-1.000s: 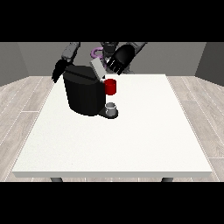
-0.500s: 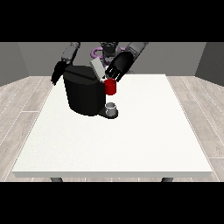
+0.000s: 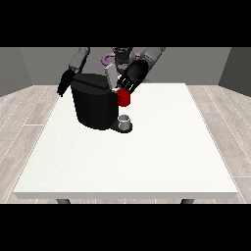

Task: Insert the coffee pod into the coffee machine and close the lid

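Hand (image 3: pixel 131 78) at machine (image 3: pixel 93 105) lid (raised)

Even, bright light on the table (image 3: pixel 147 162); faint shadows.

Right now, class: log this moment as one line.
hand at view's right: at coffee machine top, above red thing at the machine | hand at view's left: beside machine

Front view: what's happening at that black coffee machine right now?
A humanoid robot is working at the black coffee machine near the far edge of the white table. The hand at the view's right is at the machine's upper front, just above a red thing at the machine. The hand at the view's left hangs beside the machine. A small grey thing stands at its base.
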Tool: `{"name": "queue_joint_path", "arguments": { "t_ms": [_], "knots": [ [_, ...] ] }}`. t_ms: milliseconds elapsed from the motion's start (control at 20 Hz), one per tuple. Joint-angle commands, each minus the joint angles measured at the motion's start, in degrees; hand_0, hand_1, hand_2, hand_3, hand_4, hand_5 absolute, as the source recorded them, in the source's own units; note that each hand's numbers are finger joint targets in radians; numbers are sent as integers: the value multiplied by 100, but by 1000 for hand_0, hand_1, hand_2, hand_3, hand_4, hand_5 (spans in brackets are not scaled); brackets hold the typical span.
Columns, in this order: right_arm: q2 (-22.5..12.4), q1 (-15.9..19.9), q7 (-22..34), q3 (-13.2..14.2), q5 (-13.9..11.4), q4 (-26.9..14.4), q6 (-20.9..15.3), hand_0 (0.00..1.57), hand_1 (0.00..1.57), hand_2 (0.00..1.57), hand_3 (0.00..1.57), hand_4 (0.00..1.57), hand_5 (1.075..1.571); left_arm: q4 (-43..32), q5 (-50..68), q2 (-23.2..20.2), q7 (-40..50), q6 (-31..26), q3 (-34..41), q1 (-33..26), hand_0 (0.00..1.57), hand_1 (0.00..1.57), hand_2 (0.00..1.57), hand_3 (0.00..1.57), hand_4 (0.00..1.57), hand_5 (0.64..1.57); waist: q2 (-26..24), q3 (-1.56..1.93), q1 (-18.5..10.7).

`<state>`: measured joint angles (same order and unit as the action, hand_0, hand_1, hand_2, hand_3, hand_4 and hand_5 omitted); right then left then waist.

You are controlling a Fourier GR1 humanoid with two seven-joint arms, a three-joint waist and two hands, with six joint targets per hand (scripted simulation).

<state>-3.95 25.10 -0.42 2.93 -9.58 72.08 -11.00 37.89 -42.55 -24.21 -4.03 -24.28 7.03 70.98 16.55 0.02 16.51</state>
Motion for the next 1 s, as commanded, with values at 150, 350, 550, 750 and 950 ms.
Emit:
{"name": "queue_joint_path", "arguments": {
  "t_ms": [150,350,550,750,950],
  "knots": [
    [-98,393,139,166,133,51,46,0,0,0,0,0,1571,-118,-86,-67,58,67,22,278,1204,1204,1255,1198,411,1571,226,1,123],
    [-104,-7,42,7,21,55,119,0,0,0,0,0,1571,-156,-70,-174,-155,116,74,107,1225,1225,1261,1206,376,1571,63,-1,93],
    [-35,123,3,27,-27,-14,-29,0,0,0,0,0,1571,-88,-152,-76,-71,257,18,283,1217,1217,1242,1195,357,1571,91,0,87],
    [67,267,118,-56,-87,123,-134,0,0,0,0,0,1571,-147,-143,70,-113,597,95,227,1180,1180,1198,1170,351,1571,193,-2,155],
    [84,-158,-6,-80,-32,76,-29,0,0,0,0,0,1571,-171,-451,-212,-250,352,-206,85,1209,1209,1228,1132,0,1571,-28,-1,184]
  ]
}}
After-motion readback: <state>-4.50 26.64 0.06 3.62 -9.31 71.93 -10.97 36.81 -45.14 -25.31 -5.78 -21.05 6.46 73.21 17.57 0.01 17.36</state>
